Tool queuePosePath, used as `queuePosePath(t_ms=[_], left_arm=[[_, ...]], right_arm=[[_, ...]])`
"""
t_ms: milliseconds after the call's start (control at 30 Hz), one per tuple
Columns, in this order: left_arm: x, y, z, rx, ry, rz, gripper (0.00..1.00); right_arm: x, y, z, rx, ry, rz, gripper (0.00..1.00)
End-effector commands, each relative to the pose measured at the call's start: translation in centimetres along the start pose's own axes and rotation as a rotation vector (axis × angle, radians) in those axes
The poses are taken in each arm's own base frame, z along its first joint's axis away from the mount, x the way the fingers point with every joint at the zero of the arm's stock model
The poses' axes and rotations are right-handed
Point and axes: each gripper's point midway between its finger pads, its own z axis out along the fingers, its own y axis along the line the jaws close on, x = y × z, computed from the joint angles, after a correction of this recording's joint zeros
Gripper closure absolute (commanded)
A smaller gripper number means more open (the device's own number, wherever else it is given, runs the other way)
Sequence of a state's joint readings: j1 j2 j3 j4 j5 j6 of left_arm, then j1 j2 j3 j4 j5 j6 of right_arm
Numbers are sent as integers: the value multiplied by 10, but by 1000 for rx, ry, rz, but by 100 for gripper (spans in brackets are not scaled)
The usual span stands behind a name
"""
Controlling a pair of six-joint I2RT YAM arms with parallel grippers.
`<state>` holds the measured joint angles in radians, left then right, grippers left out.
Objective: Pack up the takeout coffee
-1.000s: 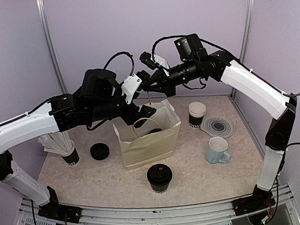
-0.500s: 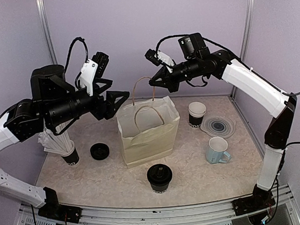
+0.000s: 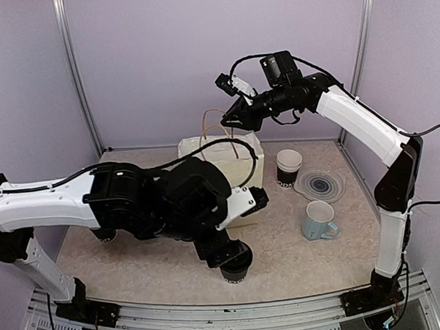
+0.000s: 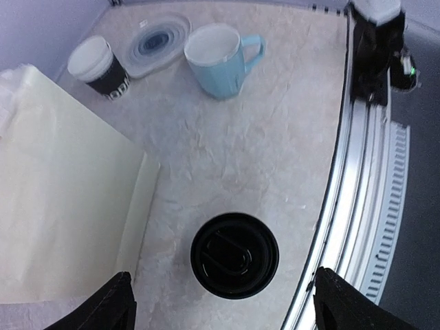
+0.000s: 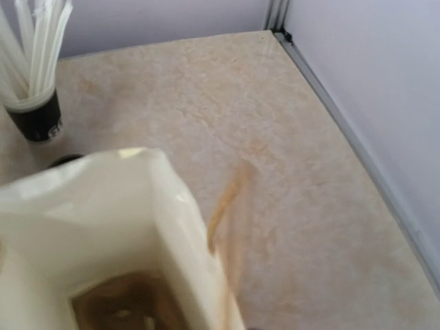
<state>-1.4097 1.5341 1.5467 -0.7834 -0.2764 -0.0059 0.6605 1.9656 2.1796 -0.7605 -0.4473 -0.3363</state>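
My left pincer (image 4: 221, 275) gapes wide and empty above the lidded takeout cup (image 4: 234, 255), which stands on the bench (image 4: 275, 158) before the paper bag (image 4: 62, 206). My right pincer (image 3: 231, 121) is at the bag's handles (image 3: 217, 126); closed or not, I cannot tell. A lidless cup (image 3: 288, 166) stands right of the bag

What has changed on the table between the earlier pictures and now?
The left pincer left the paper bag, rose to the left, then swung down; it now hangs open over the lidded cup. The bag seems shifted back or lifted. The right pincer stays at the bag's handle; whether it grips is unclear. The open cup and the mug stayed put.
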Motion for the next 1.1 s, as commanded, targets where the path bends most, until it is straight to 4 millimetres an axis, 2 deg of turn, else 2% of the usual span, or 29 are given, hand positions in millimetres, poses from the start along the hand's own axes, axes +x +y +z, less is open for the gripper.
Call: queuePosePath(t_ms=[0, 167, 267, 400, 633, 833, 1067], left_arm=[[27, -1, 21, 16, 150, 55, 12], [37, -7, 43, 78, 222, 40, 10], [49, -7, 58, 89, 297, 20, 9], [66, 1, 73, 98, 391, -46, 8], [80, 0, 87, 123, 459, -69, 8], [90, -3, 97, 148, 494, -75, 9], [86, -4, 98, 170, 477, -76, 13]], right_arm=[[-21, 5, -24, -6, -48, -32, 70], [-35, 6, -57, 53, -82, -79, 38], [-38, 4, -76, 77, -93, -87, 30], [-32, 1, -96, 92, -101, -78, 29], [-20, -6, -114, 113, -112, -58, 28], [-17, -7, -117, 112, -115, -55, 28], [-14, -7, -116, 110, -110, -55, 28]])
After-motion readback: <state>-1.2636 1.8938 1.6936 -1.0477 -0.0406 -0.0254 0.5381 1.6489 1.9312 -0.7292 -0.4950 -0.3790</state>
